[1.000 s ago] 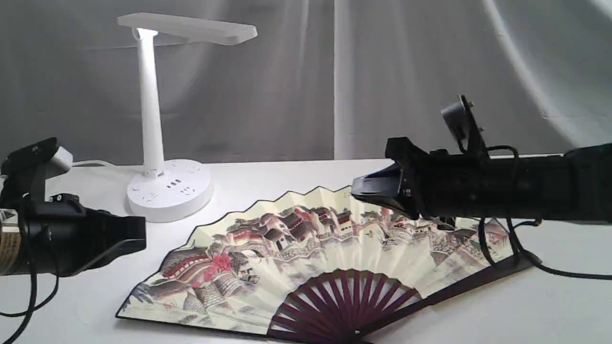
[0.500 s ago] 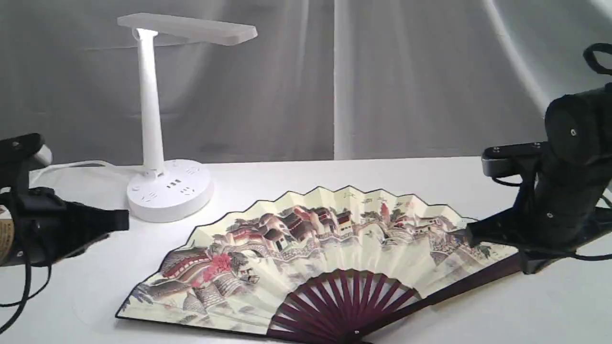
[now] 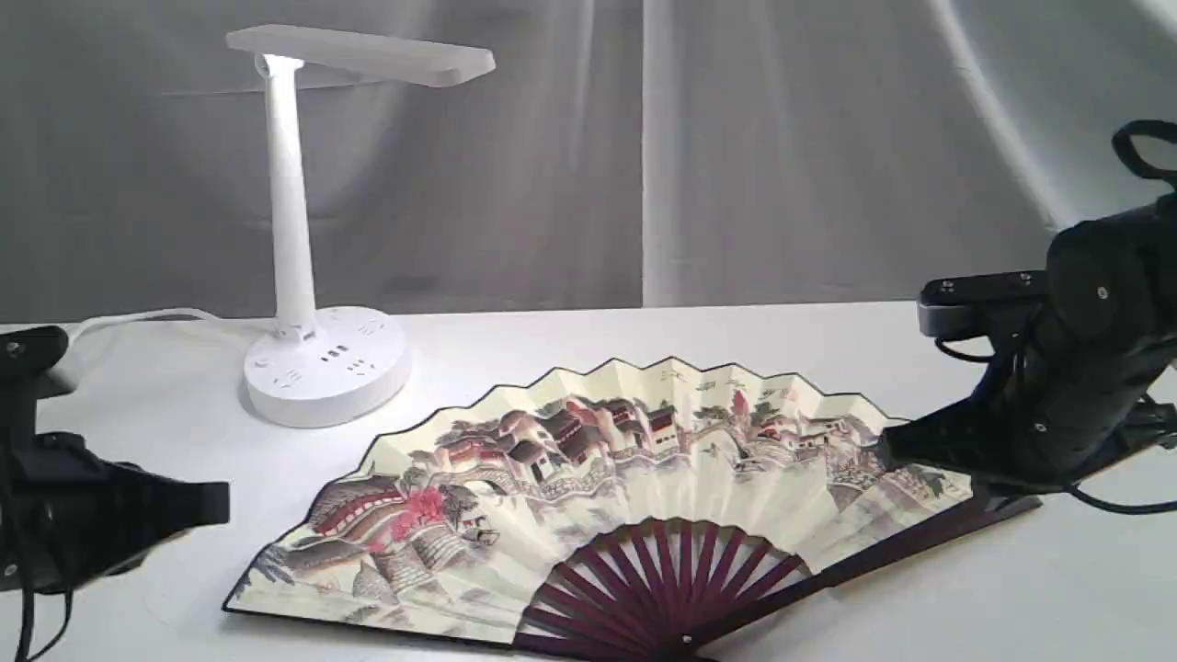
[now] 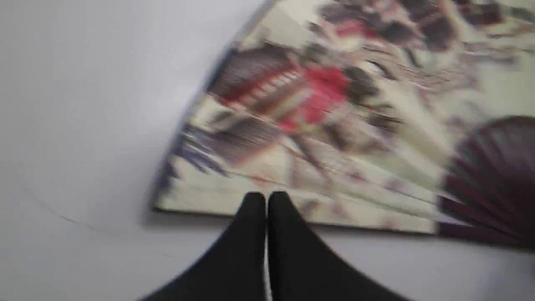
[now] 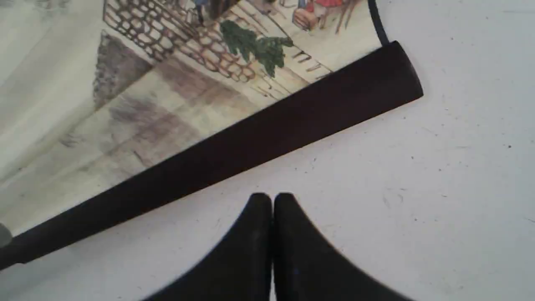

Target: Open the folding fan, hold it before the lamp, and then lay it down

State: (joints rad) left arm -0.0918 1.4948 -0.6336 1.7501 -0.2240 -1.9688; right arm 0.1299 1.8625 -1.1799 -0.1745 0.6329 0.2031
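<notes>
The folding fan (image 3: 625,496) lies spread open and flat on the white table, its painted village leaf facing up and its maroon ribs fanning from the pivot at the near edge. Behind it to the left stands the white lamp (image 3: 294,230), its flat head high above the round socket base. My left gripper (image 3: 216,504) is shut and empty, hovering left of the fan's left tip; the left wrist view shows the fan (image 4: 334,125) just beyond the left gripper (image 4: 266,198). My right gripper (image 3: 892,450) is shut and empty over the fan's right edge; the right gripper (image 5: 272,200) sits beside the dark outer guard of the fan (image 5: 250,138).
The white table (image 3: 552,340) runs back to a grey draped curtain. The lamp's white cord (image 3: 138,320) trails off leftwards from the base. Black cables hang from both arms.
The right arm swung back from over the fan's middle to its right edge and dropped low. The left arm pulled back leftwards and sank towards the table. The fan stayed where it lay.
</notes>
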